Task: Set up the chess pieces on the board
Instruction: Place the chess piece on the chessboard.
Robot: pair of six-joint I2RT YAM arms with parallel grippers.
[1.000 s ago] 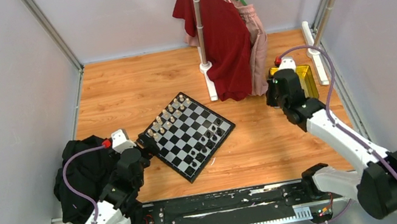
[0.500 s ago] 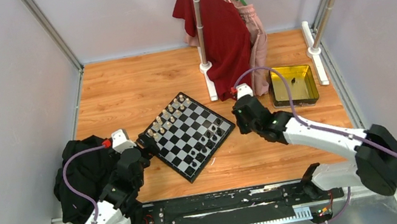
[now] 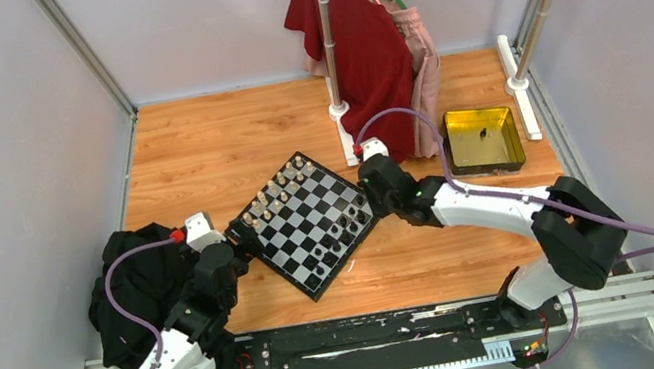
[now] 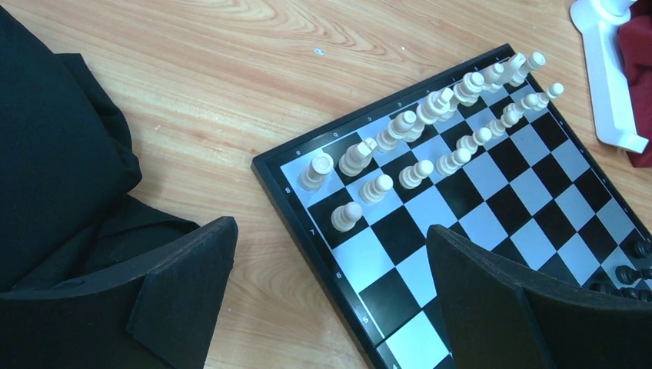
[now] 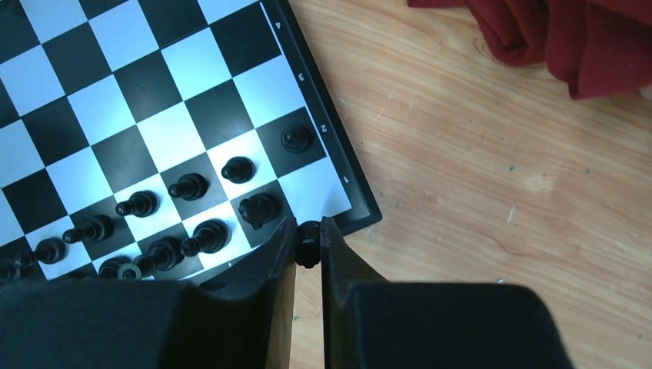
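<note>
The board (image 3: pixel 308 223) lies turned like a diamond in the middle of the table. Cream chess pieces (image 4: pixel 430 108) fill two rows along its far-left side, and black chess pieces (image 5: pixel 154 231) stand along its near-right side. My right gripper (image 5: pixel 308 240) hovers over the board's right corner (image 5: pixel 361 211), shut on a small black chess piece (image 5: pixel 308 244) pinched between its fingertips. My left gripper (image 4: pixel 330 292) rests open at the board's left corner (image 4: pixel 265 165), with nothing between its fingers.
A yellow translucent tray (image 3: pixel 484 141) sits at the right with a small dark piece inside. A stand with red and pink clothes (image 3: pixel 371 45) rises behind the board. A black cloth (image 3: pixel 133 290) lies at the left by my left arm.
My right arm has swung left from over the yellow tray to the board's right corner, carrying the black piece. The left arm has not moved.
</note>
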